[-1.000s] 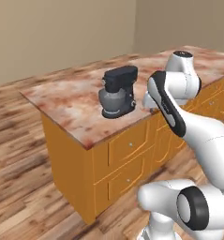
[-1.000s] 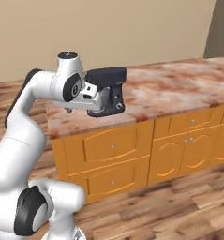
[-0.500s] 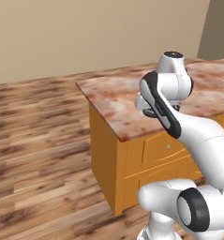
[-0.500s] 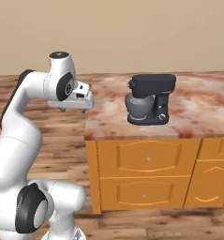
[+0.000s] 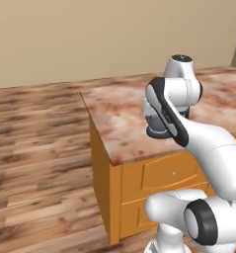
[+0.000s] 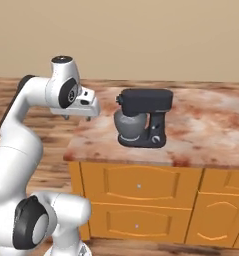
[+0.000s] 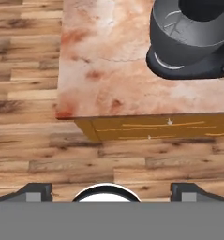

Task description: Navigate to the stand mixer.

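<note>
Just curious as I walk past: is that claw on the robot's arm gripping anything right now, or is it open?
Claw: open and holding nothing; its two tips stand wide apart above the wooden floor, short of the stand mixer.

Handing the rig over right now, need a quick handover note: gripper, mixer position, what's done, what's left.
Gripper: held in the air off the counter's end, over the wooden floor, holding nothing; fingertips wide apart in the hand view, so open.
Dark grey-black stand mixer with metallic bowl: upright on the pinkish marble-look counter, near its left end, above the orange wooden drawers.
Done: the base faces the counter, mixer close ahead in the right base view.
Left: probably a small final approach or centring on the mixer; no grasp needed.
</note>
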